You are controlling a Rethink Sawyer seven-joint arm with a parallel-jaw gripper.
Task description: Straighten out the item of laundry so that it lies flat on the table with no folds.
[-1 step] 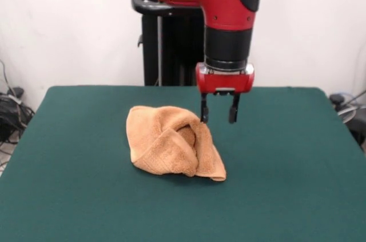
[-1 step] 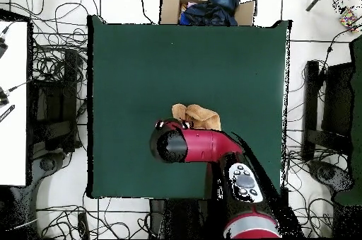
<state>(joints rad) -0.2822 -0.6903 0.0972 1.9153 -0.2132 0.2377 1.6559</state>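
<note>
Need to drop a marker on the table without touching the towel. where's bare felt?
Bare table all around the towel: wide strips along both side edges and the whole camera-side edge in the front view. Crowded only mid-table, where the open gripper hangs at the crumpled towel's far edge.

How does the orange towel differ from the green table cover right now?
The towel is orange-tan and looped like terry; the table cover is dark green and smooth. The towel sits bunched in a folded heap, while the table cover lies flat. The towel takes up only a small patch near the middle; the table is far larger. Both are cloth surfaces.
</note>
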